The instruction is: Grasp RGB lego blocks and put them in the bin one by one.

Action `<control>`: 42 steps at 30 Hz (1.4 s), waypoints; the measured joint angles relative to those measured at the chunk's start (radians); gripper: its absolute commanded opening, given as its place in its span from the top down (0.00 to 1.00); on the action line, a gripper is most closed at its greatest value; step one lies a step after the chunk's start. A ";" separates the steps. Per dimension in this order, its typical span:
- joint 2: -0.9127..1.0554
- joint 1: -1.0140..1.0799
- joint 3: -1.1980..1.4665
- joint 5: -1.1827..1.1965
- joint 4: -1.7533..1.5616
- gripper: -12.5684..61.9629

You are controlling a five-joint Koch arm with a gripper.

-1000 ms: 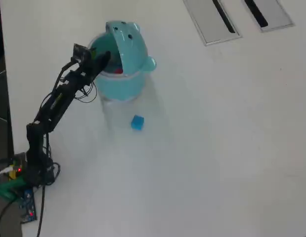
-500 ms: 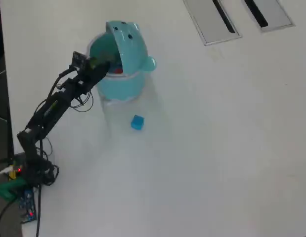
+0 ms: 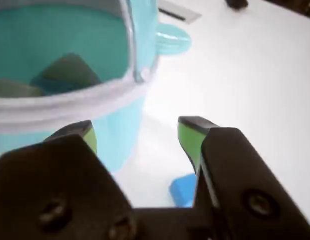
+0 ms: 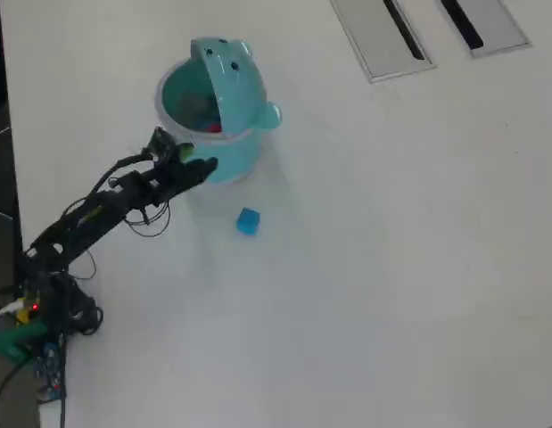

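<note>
One turquoise bin (image 4: 224, 134) stands on the table. Beside the bin lies one blue lego block (image 4: 248, 221); inside the bin one red block (image 4: 213, 127) shows. Two grey slotted panels (image 4: 383, 36) lie well apart from the bin. One arm (image 4: 106, 214) reaches toward the bin.

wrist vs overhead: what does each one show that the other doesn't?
Wrist only: the green pads lining the open gripper, close up. Overhead only: the whole arm, the grey slotted panels, the bin's upright face lid, something red inside the bin. Both: the turquoise bin, the blue block on the white table, nothing between the jaws.
</note>
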 measured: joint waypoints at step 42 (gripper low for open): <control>-0.439 0.207 -0.091 -0.028 0.104 0.37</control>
